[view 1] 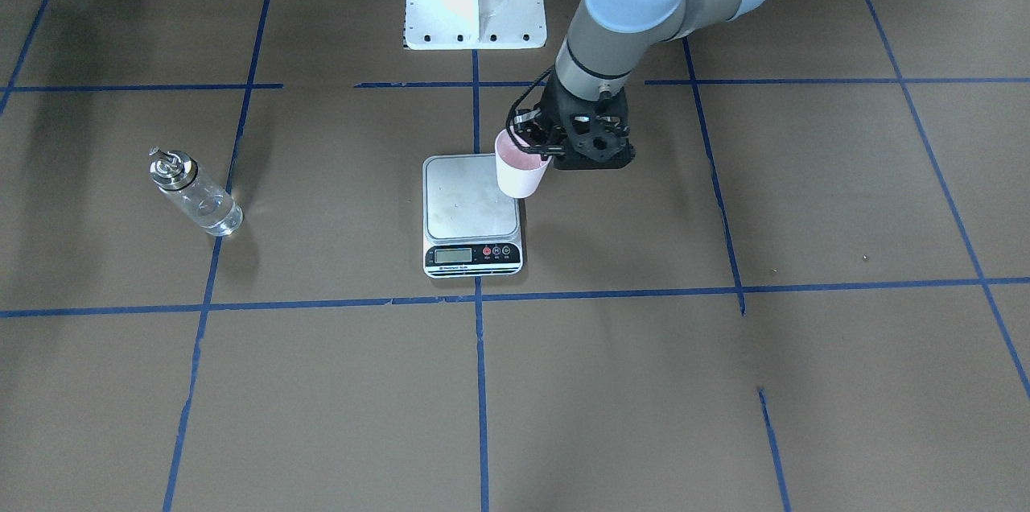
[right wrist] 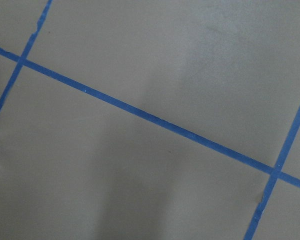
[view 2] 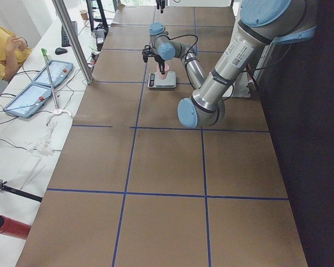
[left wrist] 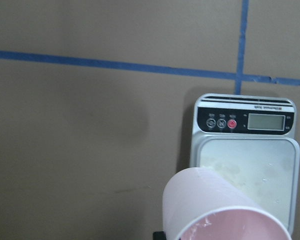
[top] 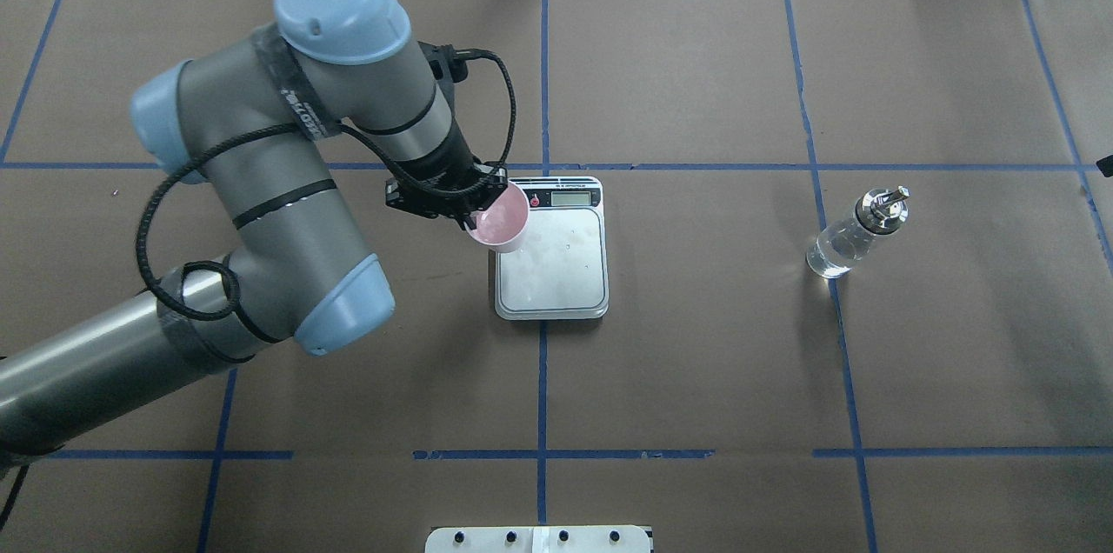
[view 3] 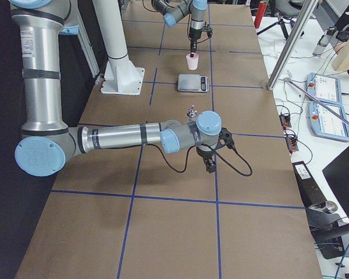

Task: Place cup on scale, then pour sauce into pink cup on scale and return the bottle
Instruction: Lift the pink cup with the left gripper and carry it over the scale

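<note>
Scale sitting mid-surface, straddling a tape line, display end pointing away from the robot. Left hand gripping the cup by the rim, on the cup's robot-left side. Cup hanging mouth up at the scale's left edge, raised off the plate; not telling whether it is over the edge or just beside it. Bottle standing on the surface, well apart from the scale, to the robot's right. Right hand hovering near the bottle, on its side farther from the scale.
</note>
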You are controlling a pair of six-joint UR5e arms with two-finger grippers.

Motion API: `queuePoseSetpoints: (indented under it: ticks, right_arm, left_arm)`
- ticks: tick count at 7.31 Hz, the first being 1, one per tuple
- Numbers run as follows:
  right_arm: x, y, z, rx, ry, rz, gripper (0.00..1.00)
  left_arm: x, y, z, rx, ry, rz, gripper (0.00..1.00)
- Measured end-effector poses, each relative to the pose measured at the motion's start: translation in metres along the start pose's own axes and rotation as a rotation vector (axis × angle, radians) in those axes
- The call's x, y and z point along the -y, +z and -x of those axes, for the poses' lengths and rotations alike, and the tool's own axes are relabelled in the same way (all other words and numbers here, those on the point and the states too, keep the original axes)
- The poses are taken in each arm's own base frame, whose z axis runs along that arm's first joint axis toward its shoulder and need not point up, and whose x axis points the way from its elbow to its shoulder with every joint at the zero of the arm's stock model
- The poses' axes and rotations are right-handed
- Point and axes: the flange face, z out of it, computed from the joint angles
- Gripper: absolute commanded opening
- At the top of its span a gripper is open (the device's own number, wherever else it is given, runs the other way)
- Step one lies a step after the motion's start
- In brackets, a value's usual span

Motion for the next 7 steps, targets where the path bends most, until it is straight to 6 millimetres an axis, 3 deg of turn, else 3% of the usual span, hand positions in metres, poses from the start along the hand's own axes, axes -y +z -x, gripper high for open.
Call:
queuePoseSetpoints:
  ticks: [2, 7]
  right_arm:
    - [0.002, 0.0, 0.003, 0.002, -0.008, -0.001, 1.0]
    - [0.002, 0.001, 0.005, 0.018, -0.007, -0.001, 1.0]
  left_arm:
    - [0.006, 0.021, -0.032, 0.013, -0.024, 0.006, 0.0]
    - [0.005, 0.04, -0.036, 0.027, -0.027, 0.02, 0.0]
